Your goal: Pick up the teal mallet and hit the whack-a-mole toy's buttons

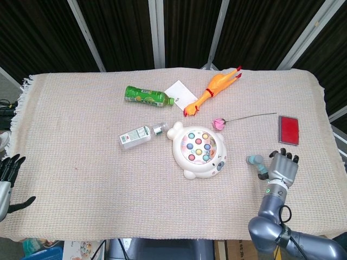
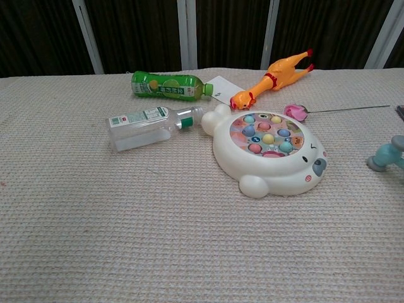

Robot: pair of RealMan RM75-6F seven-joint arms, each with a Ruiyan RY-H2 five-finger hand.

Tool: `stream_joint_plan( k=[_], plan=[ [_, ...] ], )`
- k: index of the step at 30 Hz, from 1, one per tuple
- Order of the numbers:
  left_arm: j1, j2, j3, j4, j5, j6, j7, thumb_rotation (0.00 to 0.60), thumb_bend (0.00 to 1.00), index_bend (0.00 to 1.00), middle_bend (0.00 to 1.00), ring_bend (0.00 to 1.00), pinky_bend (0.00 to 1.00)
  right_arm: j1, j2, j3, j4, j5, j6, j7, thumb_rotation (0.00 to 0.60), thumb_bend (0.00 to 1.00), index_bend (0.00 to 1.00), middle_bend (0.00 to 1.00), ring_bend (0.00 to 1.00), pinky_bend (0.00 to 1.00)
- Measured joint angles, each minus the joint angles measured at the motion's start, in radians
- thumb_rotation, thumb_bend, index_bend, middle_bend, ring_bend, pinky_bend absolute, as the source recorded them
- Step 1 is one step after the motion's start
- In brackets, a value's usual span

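The teal mallet (image 1: pixel 258 163) with a grey head lies on the cloth near the table's right front; the chest view shows only its head end (image 2: pixel 387 157) at the right edge. My right hand (image 1: pixel 283 170) hovers just right of it, back up, fingers bent and apart, holding nothing; the far end of the handle is hidden beside the hand. The white bear-shaped whack-a-mole toy (image 1: pixel 198 150) with coloured buttons (image 2: pixel 267 137) sits mid-table, left of the mallet. My left hand (image 1: pixel 6 181) hangs off the table's left front corner, fingers spread and empty.
A green bottle (image 1: pixel 145 96), a clear bottle (image 1: pixel 137 136), a white card (image 1: pixel 180 91) and an orange rubber chicken (image 1: pixel 212 89) lie behind the toy. A pink rose (image 1: pixel 218 123) with a long stem and a red case (image 1: pixel 288 130) lie to the right.
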Motion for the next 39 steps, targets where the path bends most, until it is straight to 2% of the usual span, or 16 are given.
stream_joint_plan(
  k=[10, 15, 24, 39],
  plan=[
    [-0.001, 0.001, -0.003, 0.003, -0.006, -0.001, -0.005, 0.6, 0.0, 0.07, 0.0, 0.0, 0.0, 0.017, -0.052, 0.01, 0.067, 0.001, -0.012, 0.002, 0.6, 0.17, 0.38, 0.13, 0.12, 0.05],
    [-0.003, -0.001, -0.004, 0.003, -0.006, -0.004, -0.003, 0.6, 0.0, 0.07, 0.0, 0.0, 0.0, 0.02, -0.061, 0.014, 0.081, -0.001, -0.019, -0.001, 0.6, 0.21, 0.39, 0.13, 0.12, 0.05],
    [-0.007, -0.004, -0.005, 0.004, -0.011, -0.01, 0.002, 0.6, 0.0, 0.07, 0.0, 0.0, 0.0, 0.022, -0.079, 0.022, 0.119, -0.003, -0.046, 0.007, 0.6, 0.21, 0.4, 0.13, 0.12, 0.05],
    [-0.011, -0.011, -0.006, 0.003, -0.015, -0.016, 0.02, 0.6, 0.0, 0.07, 0.0, 0.0, 0.0, 0.022, -0.108, 0.022, 0.176, -0.021, -0.082, 0.022, 0.6, 0.22, 0.48, 0.13, 0.12, 0.05]
  ],
)
